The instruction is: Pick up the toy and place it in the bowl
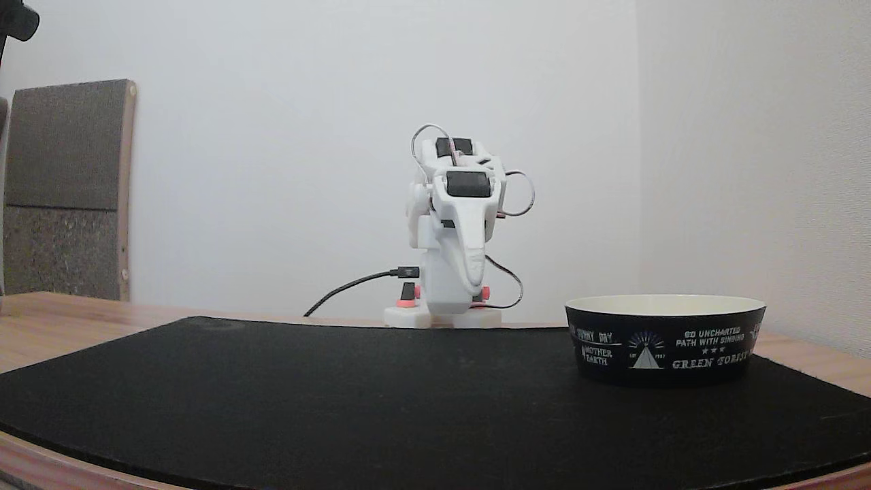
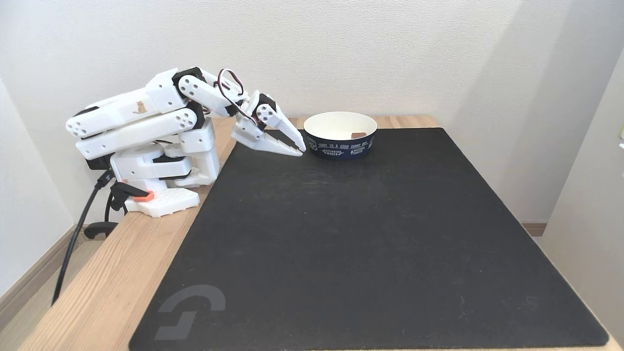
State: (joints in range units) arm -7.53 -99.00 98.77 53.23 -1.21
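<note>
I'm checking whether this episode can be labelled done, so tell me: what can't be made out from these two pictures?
- The toy: in the low fixed view the bowl's wall hides the inside; it shows in the higher view, too small for surface detail.
- The gripper: head-on in the low view; in the higher one the fingers look together, a slight gap can't be ruled out.
- Bowl print: wraps out of sight in both fixed views.
</note>
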